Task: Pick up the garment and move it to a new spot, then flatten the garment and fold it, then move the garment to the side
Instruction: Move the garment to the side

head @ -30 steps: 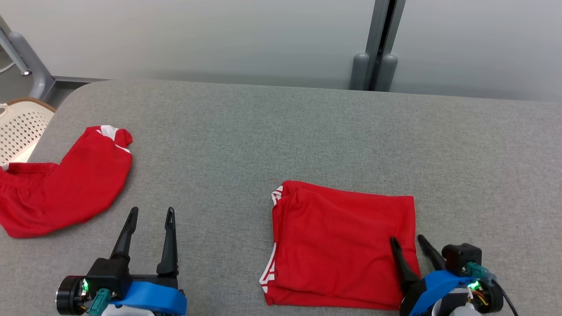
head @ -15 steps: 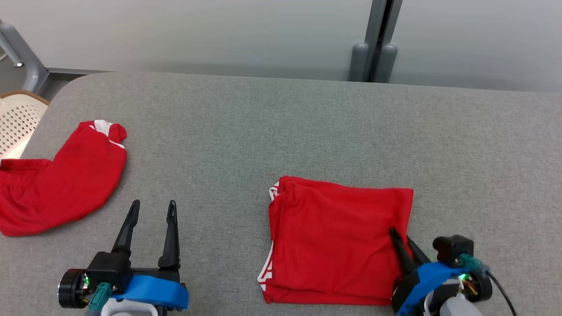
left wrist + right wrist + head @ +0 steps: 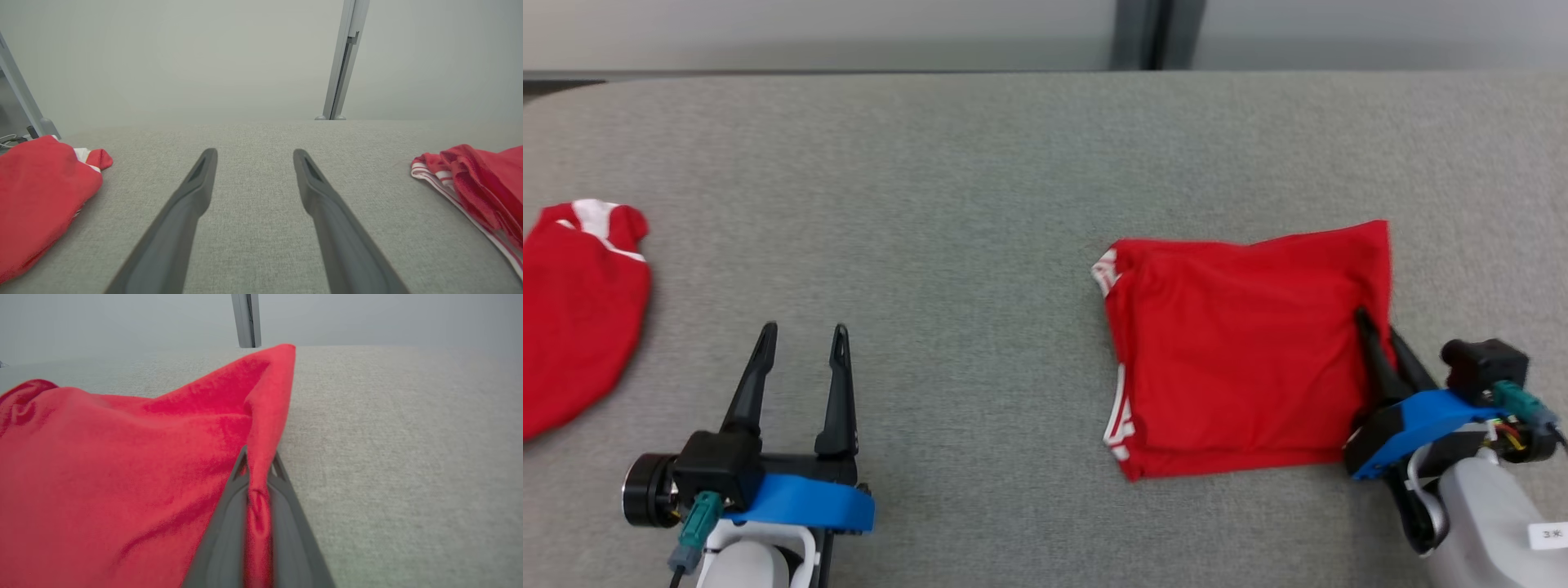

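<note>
Head view: folded garment point(image 3: 1241, 359) right of centre on the surface point(image 3: 980, 204) — right end effector point(image 3: 1376, 327) at its right edge, the nearer arm. Left wrist view — left end effector point(image 3: 253, 153) wide, empty. Right wrist view: cloth pinched at that edge.

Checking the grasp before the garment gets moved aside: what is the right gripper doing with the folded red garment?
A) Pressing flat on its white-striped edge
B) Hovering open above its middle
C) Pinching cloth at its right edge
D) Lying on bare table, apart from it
C: in the right wrist view, the right gripper has its two fingers closed on a raised ridge of the folded red garment at its edge.
</note>
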Robot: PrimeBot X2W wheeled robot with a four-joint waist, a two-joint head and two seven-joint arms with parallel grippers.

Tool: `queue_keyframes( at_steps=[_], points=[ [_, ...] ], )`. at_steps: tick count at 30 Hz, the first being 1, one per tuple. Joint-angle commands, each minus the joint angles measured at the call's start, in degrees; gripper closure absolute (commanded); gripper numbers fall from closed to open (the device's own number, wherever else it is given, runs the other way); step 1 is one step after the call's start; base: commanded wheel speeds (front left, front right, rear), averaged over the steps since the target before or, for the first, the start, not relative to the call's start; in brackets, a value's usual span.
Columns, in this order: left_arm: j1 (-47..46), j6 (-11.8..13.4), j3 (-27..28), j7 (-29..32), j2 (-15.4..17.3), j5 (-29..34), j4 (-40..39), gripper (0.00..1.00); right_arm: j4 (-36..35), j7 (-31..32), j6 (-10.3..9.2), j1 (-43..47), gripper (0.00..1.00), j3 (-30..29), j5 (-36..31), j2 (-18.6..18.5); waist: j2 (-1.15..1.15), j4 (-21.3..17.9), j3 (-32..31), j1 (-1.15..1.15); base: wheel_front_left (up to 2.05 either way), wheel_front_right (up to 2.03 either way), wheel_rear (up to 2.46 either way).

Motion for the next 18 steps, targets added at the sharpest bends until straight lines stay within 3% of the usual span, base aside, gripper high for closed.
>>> queue_keyframes(
  at_steps=[1,11,18],
  points=[
    [-1.4,-0.2,-0.3,-0.3,0.0,0.1,-0.4,0.0,-0.5,0.0,-0.01,-0.9,1.0,-0.8,0.0,-1.0,0.0,-0.5,0.8,0.0,0.0,0.0,0.0],
    [-5.5,-0.4,-0.3,-0.3,2.5,1.1,-3.2,0.0,-4.4,0.0,-0.02,-0.9,1.0,-5.5,0.1,-1.2,0.0,-8.5,6.9,0.0,0.0,0.0,0.0],
    [-7.7,-0.5,-0.8,-0.3,4.2,1.5,-4.5,0.0,-6.7,0.0,-0.02,0.7,1.0,-7.7,-0.4,-0.7,0.0,-10.9,8.9,0.0,0.0,0.0,0.0]
  ],
)
